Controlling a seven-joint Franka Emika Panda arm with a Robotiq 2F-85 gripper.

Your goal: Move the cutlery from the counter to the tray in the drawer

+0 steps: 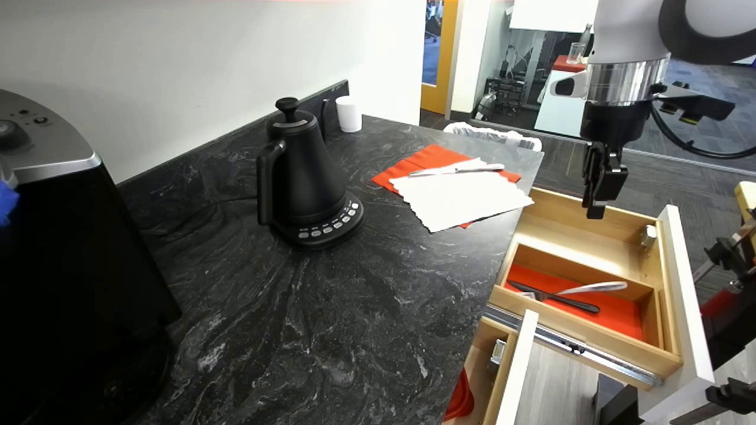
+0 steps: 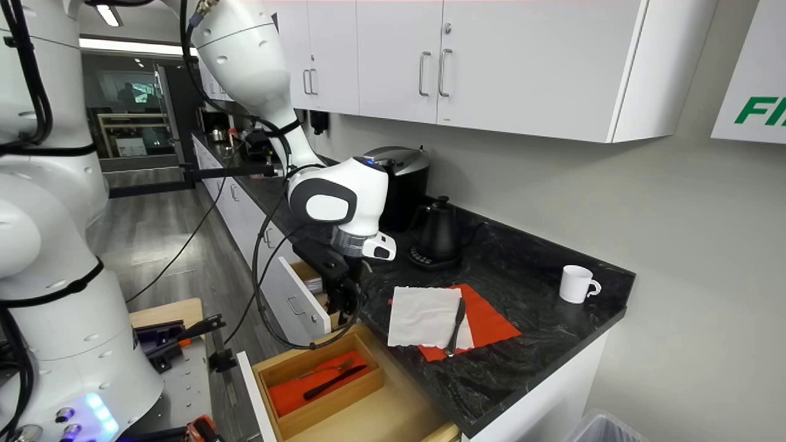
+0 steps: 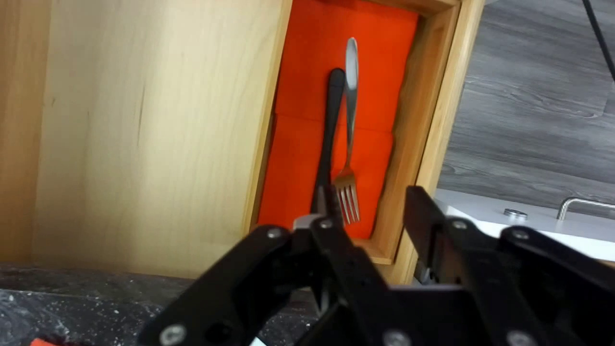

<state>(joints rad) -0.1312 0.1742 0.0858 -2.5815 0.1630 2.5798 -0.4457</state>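
A silver knife (image 1: pixel 458 170) lies across the white napkin on the counter (image 1: pixel 331 330); it also shows in an exterior view (image 2: pixel 455 328). The drawer (image 3: pixel 158 120) is pulled out. In it sits the wooden tray (image 3: pixel 418 120) with a red-orange floor. A silver fork (image 3: pixel 351 101) and a dark-looking knife (image 3: pixel 331 120) lie side by side in the tray; both also show in both exterior views. My gripper (image 3: pixel 372 194) is open and empty, above the drawer and apart from the cutlery. Its left finger overlaps the dark knife's lower end in the wrist view.
A red napkin (image 1: pixel 426 158) lies under the white napkin (image 1: pixel 458 200) near the counter edge. A black kettle (image 1: pixel 304 171), a white mug (image 2: pixel 576 284) and a coffee machine (image 1: pixel 65 265) stand on the counter. Another open drawer (image 1: pixel 517 378) is beside the tray drawer.
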